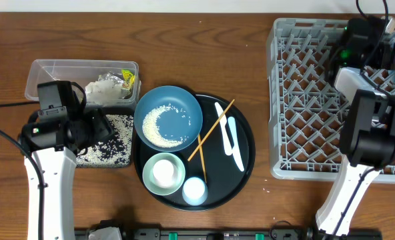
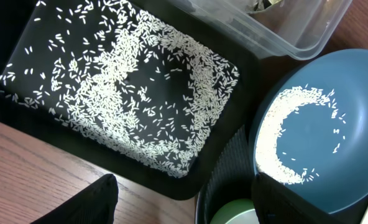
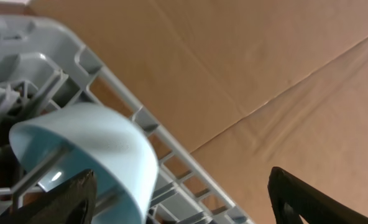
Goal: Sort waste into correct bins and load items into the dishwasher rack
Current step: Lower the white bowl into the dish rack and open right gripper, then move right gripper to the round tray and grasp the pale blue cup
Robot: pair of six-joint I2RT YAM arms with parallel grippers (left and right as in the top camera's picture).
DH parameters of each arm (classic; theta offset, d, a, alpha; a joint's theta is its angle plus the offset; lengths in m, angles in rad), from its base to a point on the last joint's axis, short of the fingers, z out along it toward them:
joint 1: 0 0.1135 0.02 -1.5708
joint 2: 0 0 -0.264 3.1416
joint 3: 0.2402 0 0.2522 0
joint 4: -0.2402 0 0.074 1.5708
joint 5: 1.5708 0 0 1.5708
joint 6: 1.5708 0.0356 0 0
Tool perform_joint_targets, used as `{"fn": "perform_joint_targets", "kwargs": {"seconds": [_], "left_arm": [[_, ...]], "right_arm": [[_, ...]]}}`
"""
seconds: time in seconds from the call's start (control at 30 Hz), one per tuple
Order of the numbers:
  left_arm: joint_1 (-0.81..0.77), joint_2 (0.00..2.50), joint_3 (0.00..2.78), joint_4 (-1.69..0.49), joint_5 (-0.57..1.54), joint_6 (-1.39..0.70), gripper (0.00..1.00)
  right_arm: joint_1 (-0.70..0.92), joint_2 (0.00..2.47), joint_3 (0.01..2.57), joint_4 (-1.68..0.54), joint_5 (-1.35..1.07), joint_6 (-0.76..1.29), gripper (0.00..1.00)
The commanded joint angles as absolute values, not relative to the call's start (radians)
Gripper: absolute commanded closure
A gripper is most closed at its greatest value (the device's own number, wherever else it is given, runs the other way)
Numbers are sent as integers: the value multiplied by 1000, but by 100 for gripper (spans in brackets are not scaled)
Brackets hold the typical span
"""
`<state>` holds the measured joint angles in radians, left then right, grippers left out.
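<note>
My left gripper (image 2: 190,205) hangs open and empty over the near corner of the shallow black tray (image 2: 22,121), which holds scattered rice (image 2: 122,87). Beside it the blue bowl (image 1: 169,117) holds a crescent of rice (image 2: 277,137). The clear tub (image 1: 51,72) contains crumpled tissue (image 1: 104,90) and a yellow-green wrapper (image 1: 127,79). My right gripper (image 3: 184,205) stands wide open at the far corner of the grey rack (image 1: 304,100). A pale cup (image 3: 91,149) lies tilted in the rack (image 3: 103,68) next to its left finger, not gripped.
The round black tray (image 1: 247,157) carries the blue bowl, a pale-green bowl (image 1: 174,162) with a white dish (image 1: 163,173) in it, a small whitish cup (image 1: 194,191), two pale knives (image 1: 229,137) and two chopsticks (image 1: 211,130).
</note>
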<state>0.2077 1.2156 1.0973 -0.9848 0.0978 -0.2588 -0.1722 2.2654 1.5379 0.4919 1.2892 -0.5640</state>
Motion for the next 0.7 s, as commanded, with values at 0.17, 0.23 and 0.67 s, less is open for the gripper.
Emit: {"fn": "perform_joint_targets", "kwargs": {"seconds": [0.17,0.23,0.67], "left_arm": [[210,1215,1103,-987,96,-264,30],[210,1215,1103,-987,96,-264,30],[210,1215,1103,-986,96,-264,29]], "right_arm": [[-118,2104,1544,121,1111,-336,13],[-117,2061,1544,-65,956,-175,12],[-42,1749,1544,-582,-4,-8,29]]}}
